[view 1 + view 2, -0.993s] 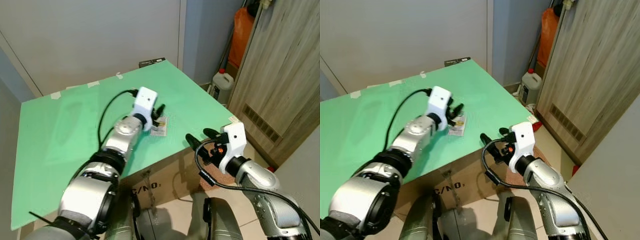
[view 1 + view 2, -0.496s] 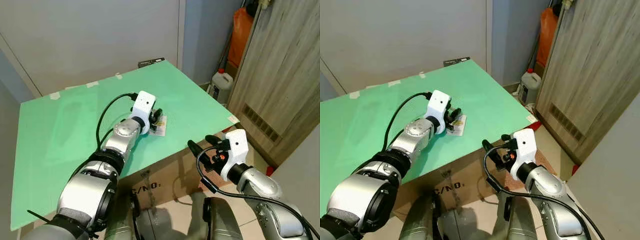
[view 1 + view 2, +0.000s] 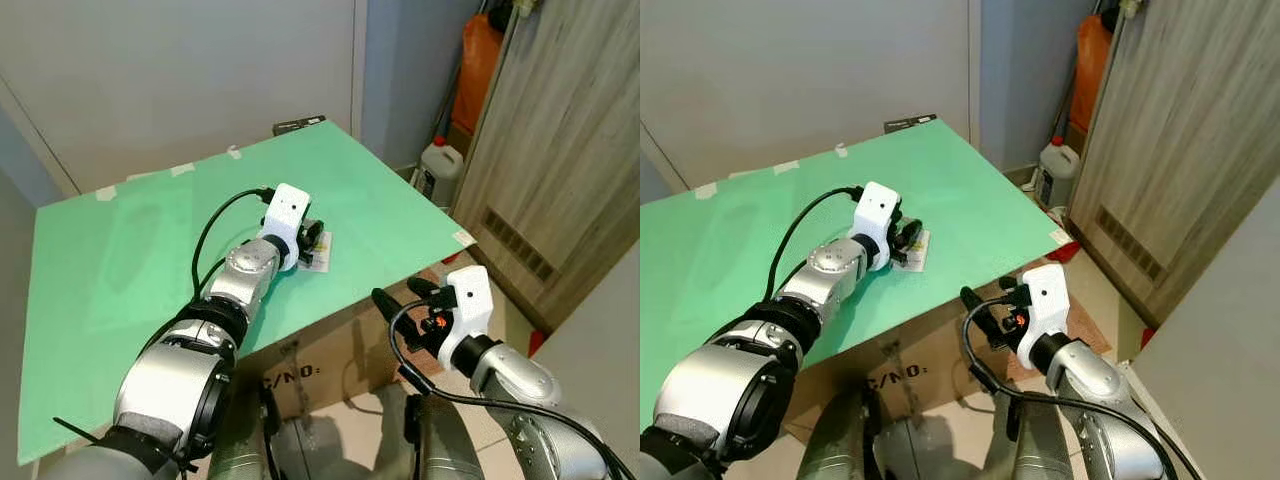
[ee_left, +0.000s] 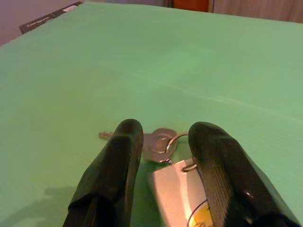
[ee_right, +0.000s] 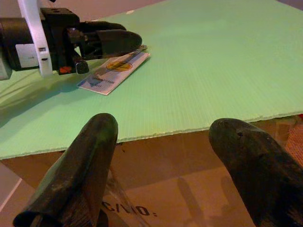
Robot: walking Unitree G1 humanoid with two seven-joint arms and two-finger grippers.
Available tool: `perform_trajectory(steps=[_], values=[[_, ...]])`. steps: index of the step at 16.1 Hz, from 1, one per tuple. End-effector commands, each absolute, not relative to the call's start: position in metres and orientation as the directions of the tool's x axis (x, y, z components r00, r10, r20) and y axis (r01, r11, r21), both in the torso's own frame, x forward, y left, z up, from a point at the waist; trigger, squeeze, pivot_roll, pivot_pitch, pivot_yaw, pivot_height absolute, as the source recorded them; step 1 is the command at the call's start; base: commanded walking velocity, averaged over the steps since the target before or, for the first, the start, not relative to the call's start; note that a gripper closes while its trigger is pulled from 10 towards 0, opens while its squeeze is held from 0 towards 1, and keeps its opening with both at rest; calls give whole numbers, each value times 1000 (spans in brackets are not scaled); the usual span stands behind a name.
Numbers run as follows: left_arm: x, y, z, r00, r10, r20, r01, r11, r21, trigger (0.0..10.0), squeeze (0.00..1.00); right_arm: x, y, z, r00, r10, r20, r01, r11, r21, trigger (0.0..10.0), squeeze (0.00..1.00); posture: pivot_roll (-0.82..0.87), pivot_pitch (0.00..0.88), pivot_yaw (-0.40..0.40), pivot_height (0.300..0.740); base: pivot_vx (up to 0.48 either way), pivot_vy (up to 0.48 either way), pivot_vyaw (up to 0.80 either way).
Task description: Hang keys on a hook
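— Where do you stand on the job right now?

— You are at the pickup, the first step. Your left gripper [image 4: 161, 151] is down on the flat green corrugated board [image 3: 130, 260] that covers the cardboard box [image 3: 330, 365], and its two black fingers [image 4: 116, 165] stand a little apart, straddling the small bunch of silver metal keys on a split ring [image 4: 158, 141]. They have not closed on anything yet, as far as you can see.

— And where exactly are the keys?

— They lie flat on the board, nearer its right edge than its left and near the front edge, with the white rectangular tag with a yellow mark [image 5: 113, 72] attached to the ring and lying just beside them, toward your wrist.

— What about your other arm?

— Your right gripper [image 5: 165, 165] hangs off the board, below and in front of its front edge, with its fingers spread wide and nothing in them.

— So what does the next move call for?

— Judging from this, you need to close the left fingers on the ring or the key heads, low against the board, since flat metal could slip out. Then lift. No hook can be made out from here, so you will likely have to turn and find it.
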State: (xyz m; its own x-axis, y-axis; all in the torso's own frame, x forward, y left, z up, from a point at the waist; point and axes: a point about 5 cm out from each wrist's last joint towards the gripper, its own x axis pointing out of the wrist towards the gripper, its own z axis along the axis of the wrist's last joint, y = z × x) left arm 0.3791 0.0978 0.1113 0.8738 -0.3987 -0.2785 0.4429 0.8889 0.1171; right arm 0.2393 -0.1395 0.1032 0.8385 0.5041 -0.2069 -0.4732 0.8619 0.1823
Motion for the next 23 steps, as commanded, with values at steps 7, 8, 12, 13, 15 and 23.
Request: perform_trajectory(steps=[7,8,12,13,15,23], values=[[381,91,117,857,-435,-277,486,860,154,10000,0,238,-135,108,840,507,-192,-477,860,182,10000,0,-214,0,106,574,0,0,0],[379,92,112,851,-425,-308,482,866,135,10000,0,238,-134,108,839,508,-193,-478,859,183,10000,0,-214,0,106,574,0,0,0],[378,92,107,842,-426,-332,469,881,60,10000,0,237,-136,108,840,505,-198,-474,861,183,10000,0,-220,0,106,574,0,0,0],[378,92,107,843,-419,-336,460,887,48,10000,0,237,-136,108,841,503,-199,-473,862,183,10000,0,-222,0,106,574,0,0,0],[378,93,106,844,-413,-342,446,895,21,10000,0,237,-137,108,842,501,-202,-470,864,181,10000,0,-222,0,106,574,0,0,0],[379,105,103,845,-350,-404,393,919,27,0,0,237,-138,108,843,498,-206,-467,866,181,10000,0,-220,0,103,574,0,0,0]])
